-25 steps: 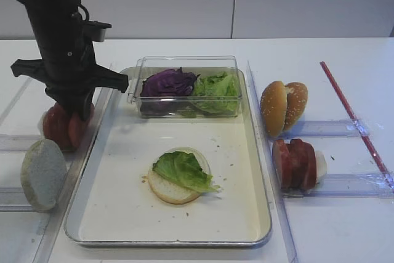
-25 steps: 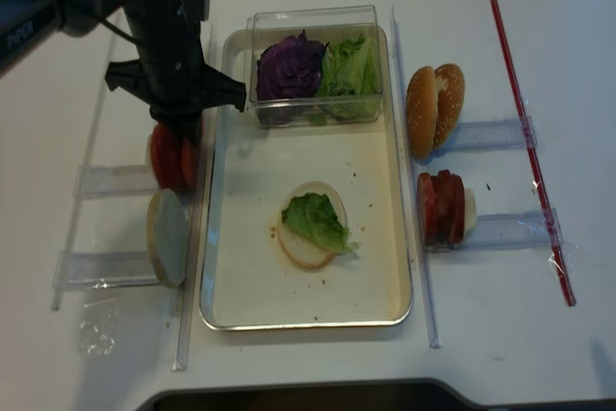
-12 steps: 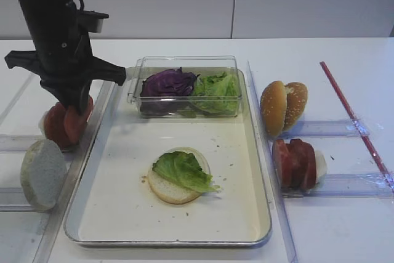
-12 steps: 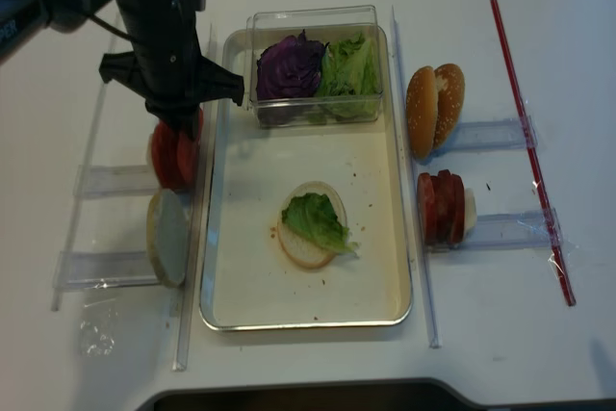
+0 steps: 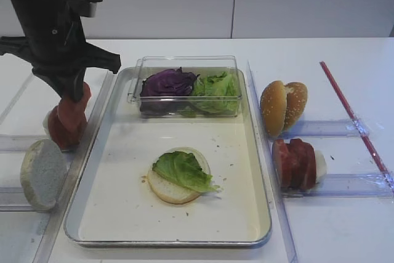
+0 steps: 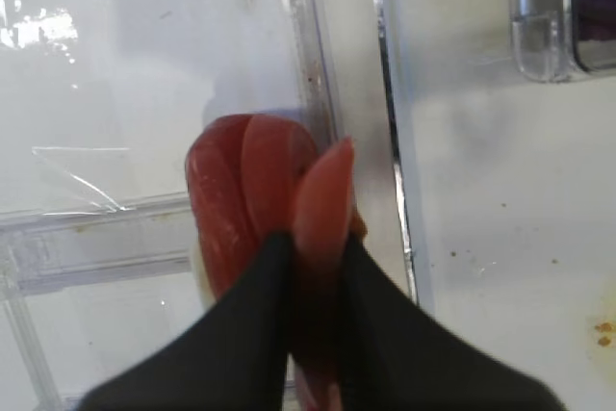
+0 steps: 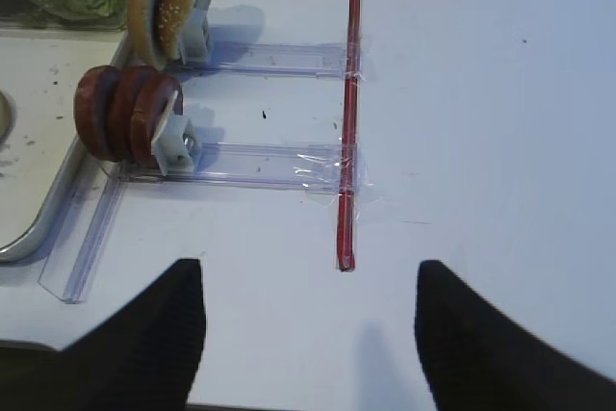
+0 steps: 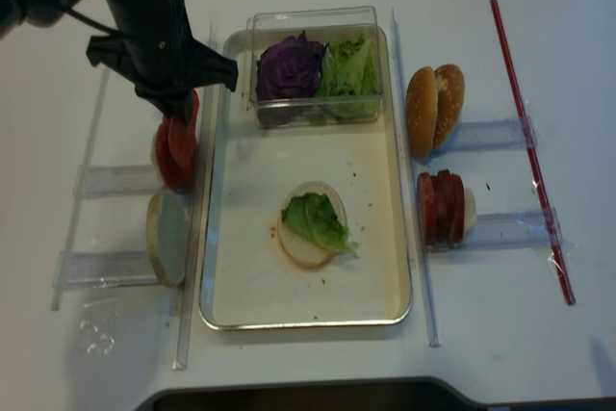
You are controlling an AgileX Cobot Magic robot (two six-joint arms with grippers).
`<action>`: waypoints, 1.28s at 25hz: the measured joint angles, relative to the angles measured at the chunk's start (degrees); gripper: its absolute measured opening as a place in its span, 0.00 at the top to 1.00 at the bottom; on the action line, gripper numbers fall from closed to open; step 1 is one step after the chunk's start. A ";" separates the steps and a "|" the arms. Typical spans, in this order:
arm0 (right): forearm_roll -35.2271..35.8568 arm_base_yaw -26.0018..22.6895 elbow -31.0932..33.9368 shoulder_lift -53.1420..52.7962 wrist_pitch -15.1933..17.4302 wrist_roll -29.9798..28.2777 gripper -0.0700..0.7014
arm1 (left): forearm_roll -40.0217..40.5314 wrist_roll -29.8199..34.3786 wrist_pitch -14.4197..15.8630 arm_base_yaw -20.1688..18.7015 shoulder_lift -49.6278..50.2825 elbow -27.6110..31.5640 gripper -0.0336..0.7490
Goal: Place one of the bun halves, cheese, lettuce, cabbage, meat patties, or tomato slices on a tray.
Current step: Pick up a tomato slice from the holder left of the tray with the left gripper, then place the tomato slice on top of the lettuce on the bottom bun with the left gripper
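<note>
The left gripper (image 6: 313, 267) has its jaws pinched tight on the edge of one thin tomato slice (image 6: 322, 199), which stands on edge at the front of the row of tomato slices (image 5: 64, 121) in the clear rack at the left of the frame, just outside the tray (image 5: 265, 214). The slice looks light, thin and floppy, with a smooth, probably slippery face, so a pinch across its two flat faces near the rim seems the right hold; a hard squeeze could tear it and a loose one could let it slide out. In the tray's middle lies a bun half (image 5: 169, 189) with a lettuce leaf (image 5: 181, 170) on it, a likely seat for the slice. The right gripper (image 7: 308, 334), at the bottom of its own view, stands with jaws apart and empty over the table (image 7: 500, 93)
</note>
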 joint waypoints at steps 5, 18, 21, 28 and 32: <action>0.00 0.00 0.00 0.00 0.00 0.00 0.25 | 0.00 0.00 0.12 0.00 -1.89 0.00 0.82; 0.00 0.00 0.00 0.00 0.00 -0.21 0.25 | -8.90 4.29 -0.88 0.00 -7.12 0.88 0.82; 0.00 0.00 0.00 0.00 0.11 -0.21 0.25 | -10.91 5.02 -2.48 0.00 -8.02 2.20 0.82; 0.00 0.00 0.00 0.00 0.11 -0.21 0.25 | -24.90 13.00 -9.54 3.02 -11.20 12.16 0.82; 0.00 0.00 0.00 0.00 0.11 -0.21 0.25 | -33.64 21.38 -10.75 5.21 -12.07 17.53 0.82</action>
